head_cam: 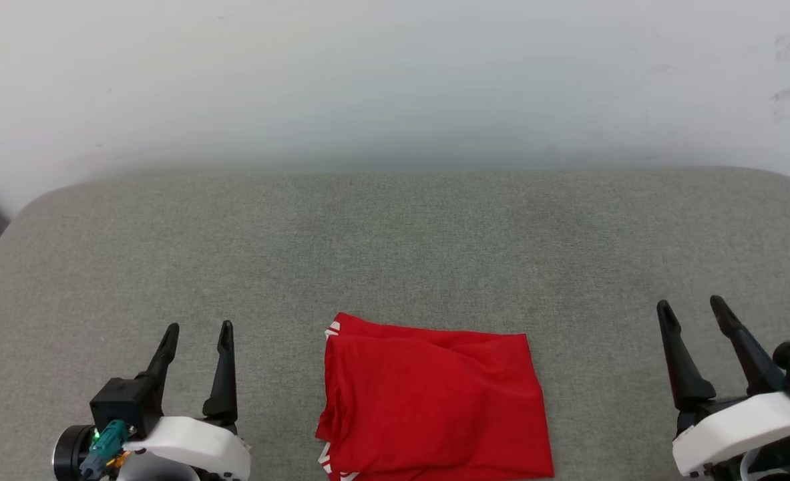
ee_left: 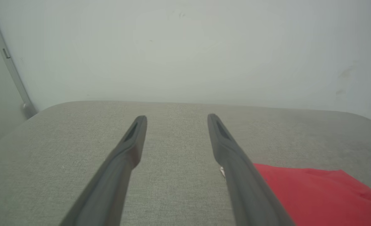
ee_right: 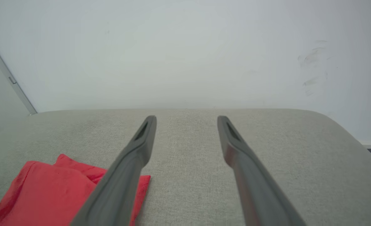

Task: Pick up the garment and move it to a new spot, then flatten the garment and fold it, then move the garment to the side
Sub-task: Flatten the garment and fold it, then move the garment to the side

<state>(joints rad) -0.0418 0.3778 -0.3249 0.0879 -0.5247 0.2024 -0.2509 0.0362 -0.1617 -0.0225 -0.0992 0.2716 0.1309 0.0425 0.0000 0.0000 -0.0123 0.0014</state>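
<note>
Your shirt (head_cam: 435, 404) lies folded into a red rectangle at the near edge of the grey cushioned surface (head_cam: 395, 234), between your two claws. The side facing up is plain red, with white striped trim (head_cam: 332, 329) peeking out at its left corners. Your left claw (head_cam: 198, 327) sits near its left side, fingers spread and empty. Your right claw (head_cam: 690, 303) is farther off to the right, likewise spread and empty. A pale wall (head_cam: 395, 80) rises beyond.
</note>
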